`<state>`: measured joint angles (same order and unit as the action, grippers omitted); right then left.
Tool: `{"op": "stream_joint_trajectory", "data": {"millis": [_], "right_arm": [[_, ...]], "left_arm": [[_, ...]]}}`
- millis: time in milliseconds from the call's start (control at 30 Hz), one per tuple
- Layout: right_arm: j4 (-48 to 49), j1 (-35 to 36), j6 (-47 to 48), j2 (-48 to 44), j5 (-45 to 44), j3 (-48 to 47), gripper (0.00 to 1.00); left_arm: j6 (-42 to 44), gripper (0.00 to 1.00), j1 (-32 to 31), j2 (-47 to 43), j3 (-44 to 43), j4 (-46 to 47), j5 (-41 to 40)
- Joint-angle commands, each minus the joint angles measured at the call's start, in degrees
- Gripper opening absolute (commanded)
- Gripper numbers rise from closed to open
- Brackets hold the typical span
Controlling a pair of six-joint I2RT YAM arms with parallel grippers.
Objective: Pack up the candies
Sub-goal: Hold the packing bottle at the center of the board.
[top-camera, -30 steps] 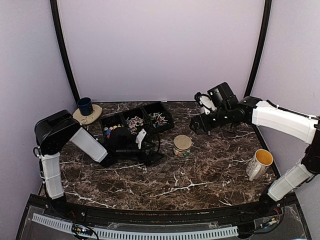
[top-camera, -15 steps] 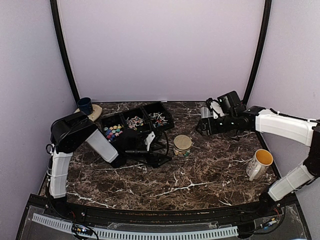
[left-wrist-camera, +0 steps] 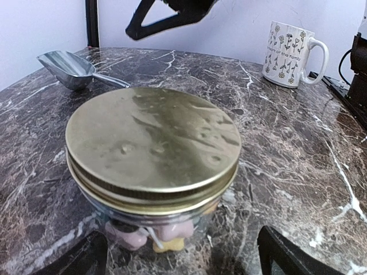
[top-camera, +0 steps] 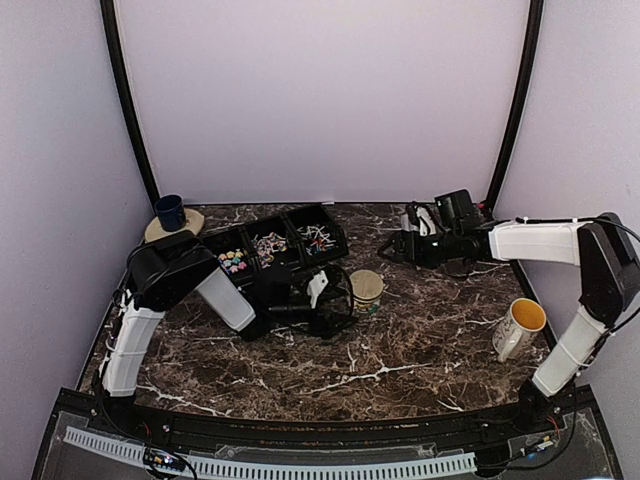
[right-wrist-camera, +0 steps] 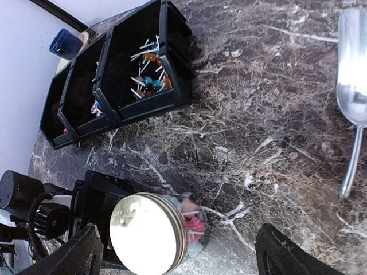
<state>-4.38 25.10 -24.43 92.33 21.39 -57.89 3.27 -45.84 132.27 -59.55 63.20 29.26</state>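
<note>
A glass jar (top-camera: 365, 290) with a gold lid (left-wrist-camera: 152, 140) stands mid-table, shut, with pink and yellow candies (left-wrist-camera: 166, 235) showing through its wall. More candies lie in three black bins (top-camera: 300, 222): bright mixed ones (top-camera: 232, 262) on the left, wrapped ones (top-camera: 268, 245) in the middle, stick ones (right-wrist-camera: 150, 80) on the right. My left gripper (top-camera: 338, 300) is low at the jar's left side and open; its fingers (left-wrist-camera: 281, 255) flank the jar without touching it. My right gripper (top-camera: 392, 248) hovers open behind and right of the jar.
A metal scoop (left-wrist-camera: 71, 66) lies on the marble behind the jar, seen also as the scoop (right-wrist-camera: 352, 74) under my right arm. A white flowered mug (top-camera: 520, 325) stands at the right. A blue cup (top-camera: 170, 212) sits on a coaster at the back left.
My left arm has slid right from the bins up to the jar, uncovering the left bin. My right gripper has come down lower behind the jar.
</note>
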Motion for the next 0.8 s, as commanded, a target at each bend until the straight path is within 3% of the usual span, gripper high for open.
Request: {"op": "stream_joint_trajectory", "data": {"millis": [0,333,767], "right_arm": [[5.2,-0.3,-2.3,3.7,5.3,-1.8,0.92],[9.9,0.2,-6.6,11.0,10.9,-3.4,0.88],[6.6,3.4,-4.3,16.0,11.7,-7.8,0.87]], "left_arm": [[0.1,0.94,-0.8,3.4,-1.9,1.4,-2.7],[-1.0,0.94,-1.8,6.4,-2.0,6.3,-6.4],[-0.7,0.97,-2.0,7.0,-2.9,4.9,-6.0]]}}
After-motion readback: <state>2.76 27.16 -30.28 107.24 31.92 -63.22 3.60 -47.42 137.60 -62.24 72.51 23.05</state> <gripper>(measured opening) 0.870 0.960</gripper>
